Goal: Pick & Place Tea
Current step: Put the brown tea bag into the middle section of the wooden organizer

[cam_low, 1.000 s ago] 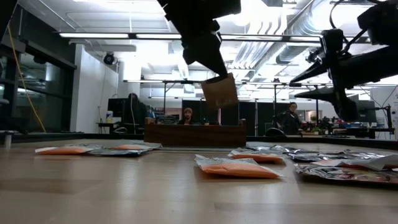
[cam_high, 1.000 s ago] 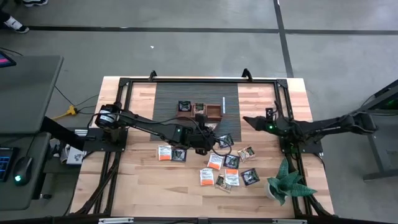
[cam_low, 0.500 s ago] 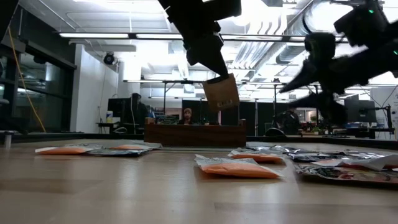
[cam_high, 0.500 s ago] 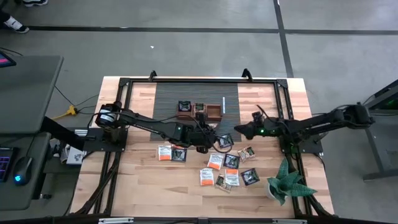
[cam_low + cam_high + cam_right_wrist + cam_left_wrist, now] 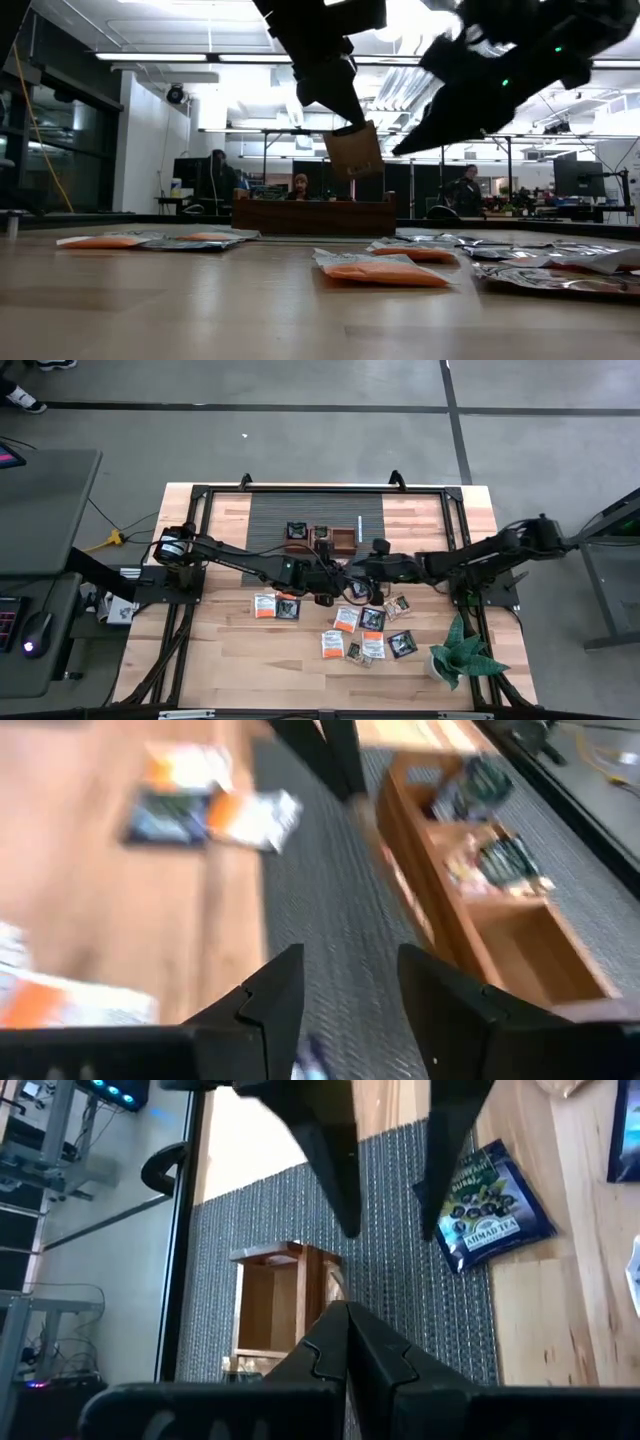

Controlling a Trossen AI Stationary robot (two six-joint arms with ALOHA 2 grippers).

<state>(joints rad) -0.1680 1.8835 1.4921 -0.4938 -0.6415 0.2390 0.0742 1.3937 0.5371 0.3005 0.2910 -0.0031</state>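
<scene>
My left gripper [image 5: 340,110] hangs over the middle of the table, shut on a tea sachet [image 5: 353,150] that looks brownish against the light. In the high view the left gripper [image 5: 330,586] is just near of the wooden tray [image 5: 322,540], which stands on a dark ribbed mat [image 5: 270,520]. My right gripper [image 5: 352,572] reaches in from the right, open and empty [image 5: 345,985], close beside the left one. Several tea sachets [image 5: 362,632] lie flat on the wood nearer the front. A blue sachet [image 5: 490,1205] lies across the mat's edge. My left gripper pinches the sachet's top edge [image 5: 347,128] between its two fingers, which slant down from above. The sachet hangs below the fingertips, slightly tilted and well clear of the table.
The tray holds dark sachets [image 5: 480,820] in its compartments. A small white stick [image 5: 358,528] lies on the mat right of the tray. A potted plant [image 5: 458,655] stands at the near right corner. Black frame rails [image 5: 320,488] border the table.
My right gripper has swept from the table's right side toward its middle, rolling over as it went, and now stands open close to my left gripper and the tray. The left gripper has kept still, with the sachet hanging as before.
</scene>
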